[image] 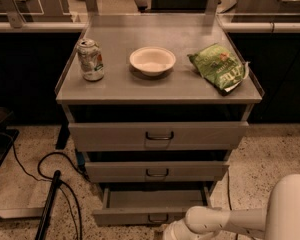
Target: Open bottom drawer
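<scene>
At far left a black cable [25, 171] loops over the speckled floor, and a black rod [47, 206] lies beside it. Both are off to the side of the cabinet front, so I judge they will not foul the pull.

On the grey metal cabinet surface [115, 86] you have a silver drinks can [91, 59], a round white bowl [152, 60] and a crinkled green snack bag [220, 66]. All three sit well apart and back from the front edge, so a tug low down should leave them alone.

Beneath them, the wide grey top drawer [110, 135] and the grey middle drawer [115, 171] look shut. The bottom drawer [135, 204] is the lowest grey metal one, with a small dark bar handle [158, 218]. It juts forward of the two above and its shallow tray is bare to view. I judge it part open, with travel left.

The robot's white hand [172, 232] sits at the bottom edge of the view, just below and to the right of that handle. Its white arm [225, 219] runs off to the right, low enough for a straight outward pull.

The frame cuts the hand off, so you cannot tell whether it is spread or pressed together. You also cannot tell whether it touches the handle.
</scene>
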### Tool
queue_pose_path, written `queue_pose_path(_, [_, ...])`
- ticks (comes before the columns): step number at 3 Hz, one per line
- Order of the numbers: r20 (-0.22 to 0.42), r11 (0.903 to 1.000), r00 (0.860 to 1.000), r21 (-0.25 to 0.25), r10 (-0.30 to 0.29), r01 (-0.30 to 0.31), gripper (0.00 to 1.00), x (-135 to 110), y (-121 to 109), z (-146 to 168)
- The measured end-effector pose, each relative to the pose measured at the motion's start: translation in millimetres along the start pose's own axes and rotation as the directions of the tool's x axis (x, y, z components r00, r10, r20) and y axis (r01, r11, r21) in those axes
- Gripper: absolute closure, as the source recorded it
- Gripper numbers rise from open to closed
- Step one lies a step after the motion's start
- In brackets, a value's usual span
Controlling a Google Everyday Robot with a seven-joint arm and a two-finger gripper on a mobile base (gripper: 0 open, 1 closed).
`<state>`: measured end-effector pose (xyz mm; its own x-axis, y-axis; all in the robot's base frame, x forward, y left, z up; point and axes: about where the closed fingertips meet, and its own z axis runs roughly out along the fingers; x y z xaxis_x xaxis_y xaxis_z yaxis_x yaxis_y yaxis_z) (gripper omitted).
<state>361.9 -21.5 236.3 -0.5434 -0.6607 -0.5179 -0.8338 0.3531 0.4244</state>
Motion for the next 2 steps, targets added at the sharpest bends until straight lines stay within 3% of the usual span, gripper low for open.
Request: queue_pose_path(2, [0.027,0.9971,0.998,0.051,-0.058,0.057,0.0,-31.3,-35.9,17.6])
